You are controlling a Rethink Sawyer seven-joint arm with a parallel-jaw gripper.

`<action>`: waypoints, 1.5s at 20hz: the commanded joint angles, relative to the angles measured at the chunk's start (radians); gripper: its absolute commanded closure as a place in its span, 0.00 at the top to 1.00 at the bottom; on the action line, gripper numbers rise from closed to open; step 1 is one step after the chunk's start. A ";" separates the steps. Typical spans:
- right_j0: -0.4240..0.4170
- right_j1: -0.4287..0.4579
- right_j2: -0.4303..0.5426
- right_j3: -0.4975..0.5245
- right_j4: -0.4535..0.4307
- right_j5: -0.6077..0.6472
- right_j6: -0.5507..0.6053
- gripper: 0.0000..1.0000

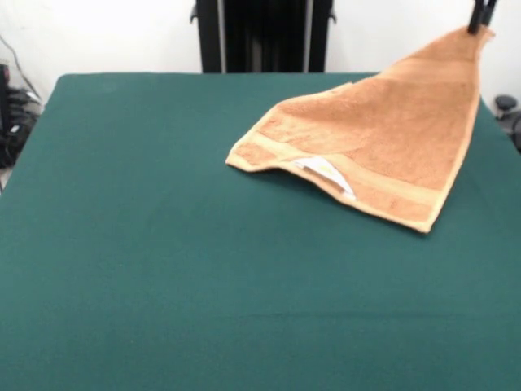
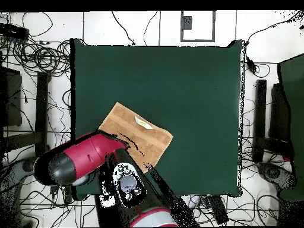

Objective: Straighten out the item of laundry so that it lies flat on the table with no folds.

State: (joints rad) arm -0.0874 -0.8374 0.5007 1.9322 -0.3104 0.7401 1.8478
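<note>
- Your tabletop (image 1: 163, 269) is a broad dark green field, far larger than the cloth, and most of it lies bare. You have plenty of room to spread the piece flat.
- Your arm (image 2: 89, 157) reaches over the corner of the tabletop nearest the robot's base in the overhead view, and it hides part of the cloth from above there.
- Your towel (image 1: 383, 138) sits toward the far right of the tabletop in the front view. It is half raised: one corner is drawn up to a peak at the top right, and the rest slopes down to rest on the green. I judge it is held this way so the lifted part can hang out its folds.
- Its long axis runs on a diagonal, from the raised peak down toward the low left edge. The point faces up and to the right.
- Your gripper (image 1: 482, 15) shows only as dark tips at the top edge. The jaws look closed on that peak corner.
- The white label (image 1: 326, 173) lies on the near hem, where the edge curls up a little, so it is not yet flat.
</note>
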 commanded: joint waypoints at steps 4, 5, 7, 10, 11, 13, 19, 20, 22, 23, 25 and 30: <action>0.077 0.106 -0.040 -0.086 -0.072 -0.043 0.086 0.00; 0.086 0.112 -0.060 -0.096 -0.081 -0.062 0.115 0.00; 0.106 0.132 -0.104 -0.125 -0.096 -0.102 0.177 0.00; 0.132 0.187 -0.156 -0.187 -0.104 -0.141 0.228 0.00; 0.140 0.209 -0.169 -0.208 -0.103 -0.145 0.232 0.00; 0.156 0.248 -0.194 -0.241 -0.100 -0.161 0.233 0.00; 0.199 0.315 -0.241 -0.291 -0.075 -0.173 0.216 0.00; 0.204 0.327 -0.250 -0.301 -0.074 -0.175 0.213 0.00; 0.213 0.346 -0.264 -0.314 -0.069 -0.181 0.207 0.00; 0.218 0.354 -0.270 -0.322 -0.066 -0.184 0.205 0.00; 0.222 0.369 -0.280 -0.337 -0.060 -0.185 0.199 0.00; 0.222 0.377 -0.286 -0.344 -0.044 -0.168 0.179 0.00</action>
State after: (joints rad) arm 0.1085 -0.5145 0.2464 1.6535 -0.3826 0.5956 1.8478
